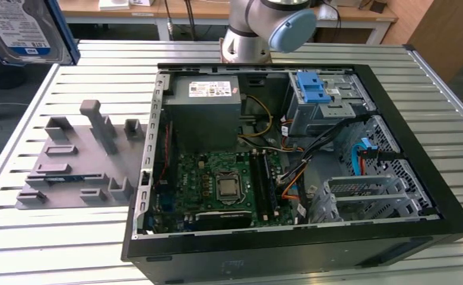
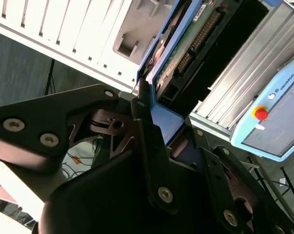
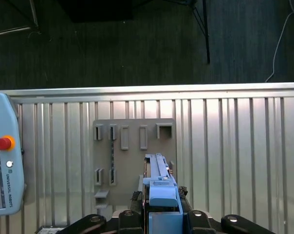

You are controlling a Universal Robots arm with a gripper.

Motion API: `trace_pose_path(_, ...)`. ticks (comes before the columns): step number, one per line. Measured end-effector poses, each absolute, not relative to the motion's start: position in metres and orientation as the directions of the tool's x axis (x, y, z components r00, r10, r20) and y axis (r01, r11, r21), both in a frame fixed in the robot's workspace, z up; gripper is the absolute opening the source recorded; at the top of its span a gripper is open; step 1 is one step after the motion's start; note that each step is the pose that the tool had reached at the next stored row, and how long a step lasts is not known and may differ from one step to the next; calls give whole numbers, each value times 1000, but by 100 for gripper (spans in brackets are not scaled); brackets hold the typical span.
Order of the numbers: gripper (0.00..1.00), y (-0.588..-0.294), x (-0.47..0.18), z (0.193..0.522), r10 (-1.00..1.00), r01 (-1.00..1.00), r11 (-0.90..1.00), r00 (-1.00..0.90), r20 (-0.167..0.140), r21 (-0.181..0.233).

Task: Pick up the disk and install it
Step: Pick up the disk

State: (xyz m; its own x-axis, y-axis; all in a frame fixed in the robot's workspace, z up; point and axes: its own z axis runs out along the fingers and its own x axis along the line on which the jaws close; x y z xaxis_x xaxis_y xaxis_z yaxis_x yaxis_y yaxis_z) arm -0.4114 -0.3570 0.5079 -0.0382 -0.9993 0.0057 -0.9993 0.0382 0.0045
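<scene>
The disk hangs high at the exterior view's top left, off the table's corner, its white-and-blue label showing above a blue rail. In the second wrist view the disk shows its green circuit board and blue side rail, with my gripper shut on its near end between dark fingers. Seen edge-on in the first wrist view, the disk rises from my gripper above the grey fixture plate.
An open computer case lies on the slatted table, holding a grey power-supply box, a motherboard and a drive cage with a blue latch. A grey fixture plate lies beside it. A teach pendant rests on the slats.
</scene>
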Motion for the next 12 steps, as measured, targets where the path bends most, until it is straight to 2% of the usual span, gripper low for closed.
trace_pose_path(12,36,-375,-394,508,-999,-999,38,-38,6,5)
